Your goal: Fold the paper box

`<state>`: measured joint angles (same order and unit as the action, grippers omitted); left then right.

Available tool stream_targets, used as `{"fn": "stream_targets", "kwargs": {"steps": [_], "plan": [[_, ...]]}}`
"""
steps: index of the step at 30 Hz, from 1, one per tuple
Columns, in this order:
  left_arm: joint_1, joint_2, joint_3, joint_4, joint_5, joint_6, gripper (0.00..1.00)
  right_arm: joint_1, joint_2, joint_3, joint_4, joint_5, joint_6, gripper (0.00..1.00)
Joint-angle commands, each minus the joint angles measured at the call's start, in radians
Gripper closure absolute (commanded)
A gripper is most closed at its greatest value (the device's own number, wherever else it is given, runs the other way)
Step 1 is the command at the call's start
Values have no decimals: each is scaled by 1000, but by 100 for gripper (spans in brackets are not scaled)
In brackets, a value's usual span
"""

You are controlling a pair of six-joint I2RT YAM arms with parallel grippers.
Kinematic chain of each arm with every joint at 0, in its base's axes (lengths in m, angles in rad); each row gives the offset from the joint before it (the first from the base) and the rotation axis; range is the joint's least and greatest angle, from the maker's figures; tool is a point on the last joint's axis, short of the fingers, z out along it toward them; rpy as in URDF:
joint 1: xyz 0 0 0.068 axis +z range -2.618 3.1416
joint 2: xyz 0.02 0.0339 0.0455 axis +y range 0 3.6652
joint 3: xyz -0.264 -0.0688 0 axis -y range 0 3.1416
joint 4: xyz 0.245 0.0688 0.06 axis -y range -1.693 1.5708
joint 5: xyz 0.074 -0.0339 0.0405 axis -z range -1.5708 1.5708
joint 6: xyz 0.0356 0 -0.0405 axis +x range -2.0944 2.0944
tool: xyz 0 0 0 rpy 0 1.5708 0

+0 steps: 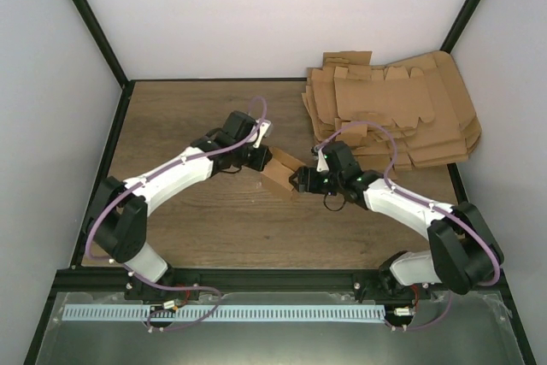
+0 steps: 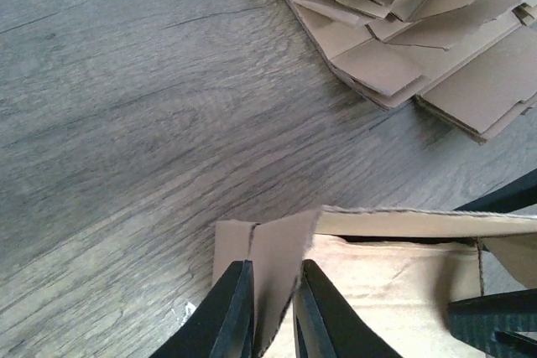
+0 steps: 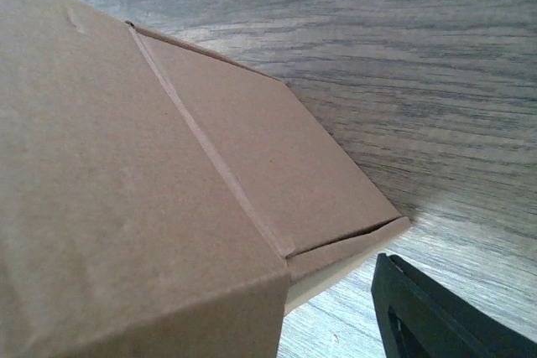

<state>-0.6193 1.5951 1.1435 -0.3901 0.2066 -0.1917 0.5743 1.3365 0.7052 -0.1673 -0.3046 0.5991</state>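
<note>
The paper box (image 1: 280,173) is a partly folded brown cardboard piece, held between my two grippers near the table's middle. My left gripper (image 1: 262,158) is shut on one of its upright flaps. In the left wrist view the flap (image 2: 281,241) is pinched between the black fingers (image 2: 231,308), with the box's open inside (image 2: 394,278) to the right. My right gripper (image 1: 302,180) is at the box's other end. In the right wrist view the box (image 3: 168,190) fills the left. One finger (image 3: 428,316) stands clear of it, and the other finger is hidden behind the cardboard.
A pile of flat brown cardboard sheets (image 1: 393,108) lies at the back right, close behind the right arm, and shows in the left wrist view (image 2: 419,31). The wooden table (image 1: 188,117) has dark frame posts at its sides.
</note>
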Motion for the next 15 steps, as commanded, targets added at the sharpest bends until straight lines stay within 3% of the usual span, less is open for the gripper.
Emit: {"fn": "stream_targets", "kwargs": {"steps": [1, 15], "plan": [[-41, 7, 40, -27, -78, -78, 86, 15, 12, 14, 25, 40, 28, 32], [-56, -25, -43, -39, -182, 0, 96, 16, 19, 43, -8, 72, 0, 32]]}}
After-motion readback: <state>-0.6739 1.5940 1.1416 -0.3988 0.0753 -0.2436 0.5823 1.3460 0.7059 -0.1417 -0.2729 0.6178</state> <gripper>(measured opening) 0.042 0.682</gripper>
